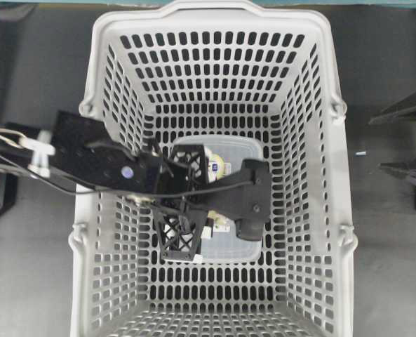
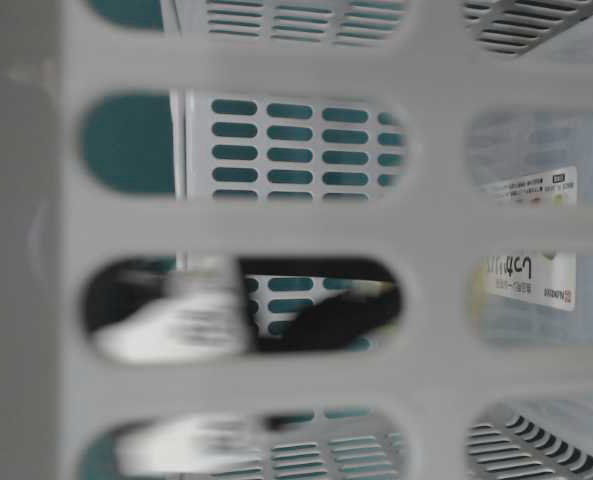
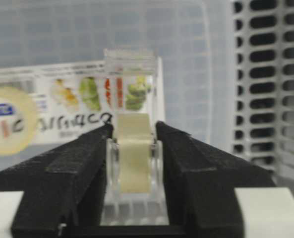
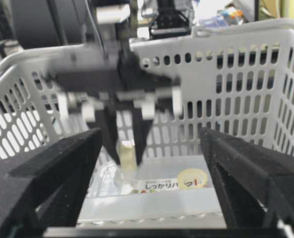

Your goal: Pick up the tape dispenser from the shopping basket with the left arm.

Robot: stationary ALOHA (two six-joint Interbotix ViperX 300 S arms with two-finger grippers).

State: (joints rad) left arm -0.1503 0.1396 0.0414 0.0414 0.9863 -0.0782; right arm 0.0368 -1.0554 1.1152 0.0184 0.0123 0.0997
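My left gripper [image 3: 133, 130] is shut on the tape dispenser [image 3: 133, 166], a small clear plastic pack with a cream roll of tape showing between the black fingers. In the right wrist view the left gripper [image 4: 124, 148] points down inside the shopping basket [image 4: 246, 74] and holds the dispenser [image 4: 126, 154] right over a translucent tub's lid; I cannot tell whether they touch. From overhead the left arm [image 1: 127, 171] reaches over the basket's [image 1: 95, 77] left wall. My right gripper [image 4: 151, 144] is wide open and empty, facing the left gripper.
A translucent rectangular tub [image 1: 236, 151] lies on the basket floor, with a white printed label and a cream round sticker [image 4: 192, 179] on its lid. The slotted basket walls [image 3: 270, 79] stand close on all sides. The table-level view looks through a wall slot.
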